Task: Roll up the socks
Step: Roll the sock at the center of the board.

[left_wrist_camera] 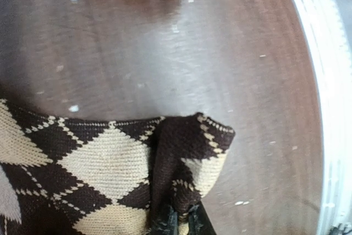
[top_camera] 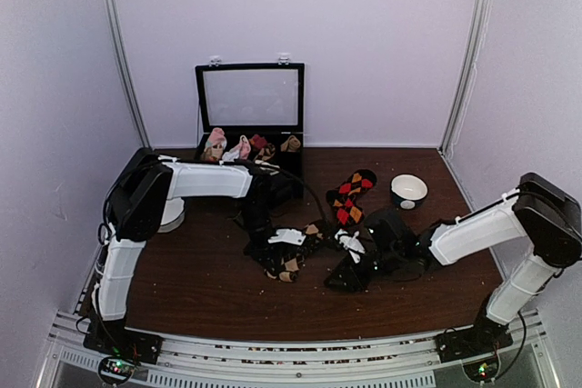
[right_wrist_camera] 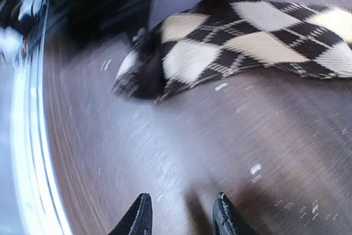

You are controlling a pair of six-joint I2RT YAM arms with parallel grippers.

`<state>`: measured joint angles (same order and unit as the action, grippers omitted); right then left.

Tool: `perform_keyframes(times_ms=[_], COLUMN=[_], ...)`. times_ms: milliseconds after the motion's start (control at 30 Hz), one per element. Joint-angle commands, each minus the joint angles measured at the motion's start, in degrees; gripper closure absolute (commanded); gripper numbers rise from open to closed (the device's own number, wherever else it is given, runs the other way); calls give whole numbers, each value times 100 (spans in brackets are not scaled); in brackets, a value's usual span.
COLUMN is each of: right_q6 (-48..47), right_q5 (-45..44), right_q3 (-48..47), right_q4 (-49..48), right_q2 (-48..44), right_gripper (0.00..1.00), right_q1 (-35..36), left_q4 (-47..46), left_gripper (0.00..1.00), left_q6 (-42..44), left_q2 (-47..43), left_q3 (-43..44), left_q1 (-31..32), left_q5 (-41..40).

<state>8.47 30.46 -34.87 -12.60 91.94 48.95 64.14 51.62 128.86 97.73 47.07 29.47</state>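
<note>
The left arm (top_camera: 207, 179), on the left of the top view, has white tube parts and fat black joints. The right arm (top_camera: 473, 235), on the right, looks the same. Each stands on a black base (top_camera: 123, 344) with tiny red and green lights (top_camera: 114, 370). The right gripper (right_wrist_camera: 181, 216), low in its wrist view, has two black pointed fingers (right_wrist_camera: 137, 218).

no text, label, brand, number or sign can be read in any view.

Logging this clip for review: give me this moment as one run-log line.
left gripper: shut on tan sock | right gripper: open, empty | red sock: lying free
</note>
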Motion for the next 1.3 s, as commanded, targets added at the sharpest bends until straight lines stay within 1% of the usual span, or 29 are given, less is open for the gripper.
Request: perform_keyframes(times_ms=[0,100,233,333,433,600,767,900,1133,1267], right_q6=[-1849,-2487,-3224,-3614,-3958,-4468,-4643,-4630,-4687,-4542], right_q5=[-1293,-1908,-2422,-2639,-2672,-2702,-2653,-2532,-2576,-2589], right_q3=[350,275,-325,-775,-1161,-1781,-2032,-2019,-2022,-1997], right_q4=[-223,-172,161,191,228,533,594,497,377,301], right_q2=[-566,-683,-423,-44,262,770,1140,1330,1639,1779], right_gripper=[61,62,62,63,63,64,65,66,66,67], right_q1=[762,1312,1952,2188,2303,2312,2195,2016,1831,1756], left_q4=[1049,1133,1267,1267,1238,1226,1216,1215,1215,1207], left_gripper=[93,93,93,93,93,92,92,92,92,92], left_q6=[-145,-251,-466,-565,-631,-703,-700,-691,-648,-610], left_q2=[432,582,889,973,997,1083,1098,1104,1130,1124], left_q3=[257,366,586,660,683,776,801,816,776,747], left_q1=[15,13,13,13,14,13,13,18,13,13], left_q5=[423,401,295,219,140,-18,-113,-131,-213,-242])
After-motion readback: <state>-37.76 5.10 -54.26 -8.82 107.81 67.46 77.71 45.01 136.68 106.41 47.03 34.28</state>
